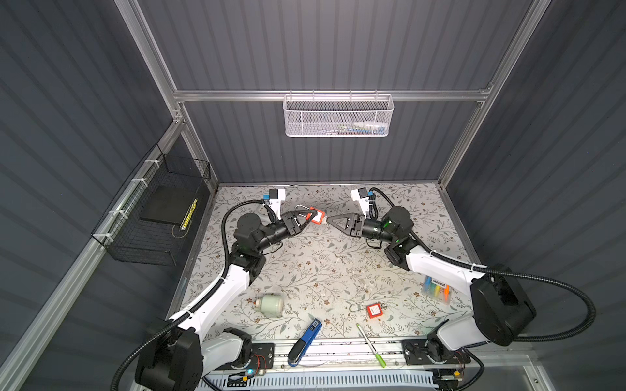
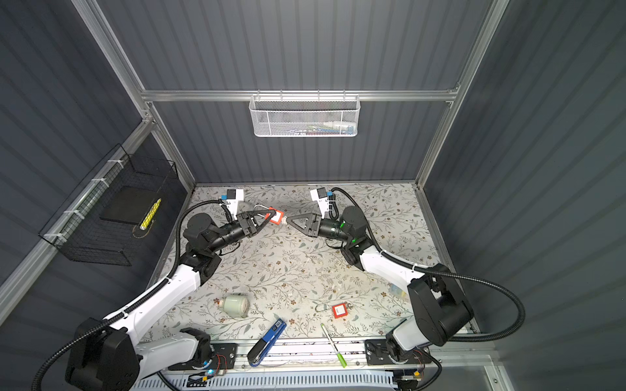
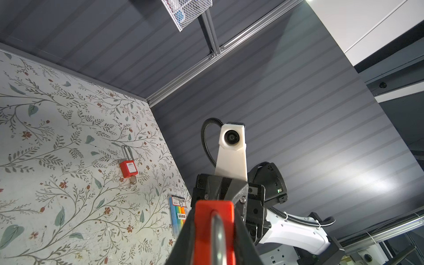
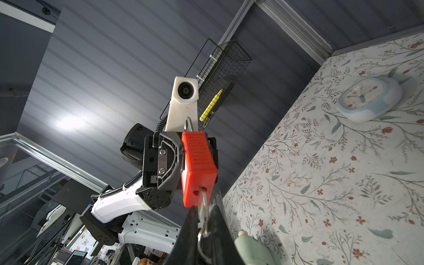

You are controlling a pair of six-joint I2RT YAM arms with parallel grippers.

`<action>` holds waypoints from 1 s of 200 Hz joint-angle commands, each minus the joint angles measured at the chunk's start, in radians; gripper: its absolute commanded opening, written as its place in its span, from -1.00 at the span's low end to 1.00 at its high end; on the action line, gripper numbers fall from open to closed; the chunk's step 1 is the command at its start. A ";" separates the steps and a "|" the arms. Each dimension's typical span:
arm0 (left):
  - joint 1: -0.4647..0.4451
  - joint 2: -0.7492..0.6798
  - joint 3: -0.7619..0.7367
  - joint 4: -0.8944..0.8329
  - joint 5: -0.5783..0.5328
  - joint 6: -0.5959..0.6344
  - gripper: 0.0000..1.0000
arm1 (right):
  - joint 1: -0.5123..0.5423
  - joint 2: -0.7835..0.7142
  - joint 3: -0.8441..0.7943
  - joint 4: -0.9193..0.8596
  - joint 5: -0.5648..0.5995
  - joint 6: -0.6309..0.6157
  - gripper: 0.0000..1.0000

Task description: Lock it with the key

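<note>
Near edge of tabletop [image 1: 321, 267]: blue-black stapler [image 1: 305, 340] and green pen [image 1: 372, 346], both overhanging the front rail. Just behind them lies a spare red lock [image 1: 374, 310], flat, well apart from both arms. A pale green jar [image 1: 270, 305] lies on its side to the left, and a marker pack [image 1: 436, 288] is partly hidden under the right arm.

Mid-to-far tabletop, raised off the surface: left pincer [image 1: 313, 215] is clamped on the body of the red padlock [image 4: 198, 167], with the silver shackle [image 1: 299, 207] pointing back toward its wrist. Right pincer [image 1: 329, 220] faces it tip to tip, fingers just closing on the key [image 4: 203, 199]. In the right wrist view the key blade sits in the keyhole at the padlock's end face, ring hanging between the fingers.

Back wall: white mesh basket [image 1: 338, 116]. Left wall: black wire basket [image 1: 159, 216].
</note>
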 commanded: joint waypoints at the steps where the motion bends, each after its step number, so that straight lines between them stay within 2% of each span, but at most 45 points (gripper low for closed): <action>1: -0.006 -0.021 -0.003 0.025 0.006 -0.002 -1.00 | 0.008 -0.006 0.019 0.081 -0.030 0.013 -0.77; 38: -0.006 -0.025 -0.004 0.027 -0.004 -0.004 -1.00 | 0.008 -0.009 0.016 0.072 -0.033 0.021 -1.00; 200: -0.005 -0.014 -0.004 0.055 -0.036 -0.009 -1.00 | -0.034 -0.123 -0.168 0.112 0.012 0.062 -1.00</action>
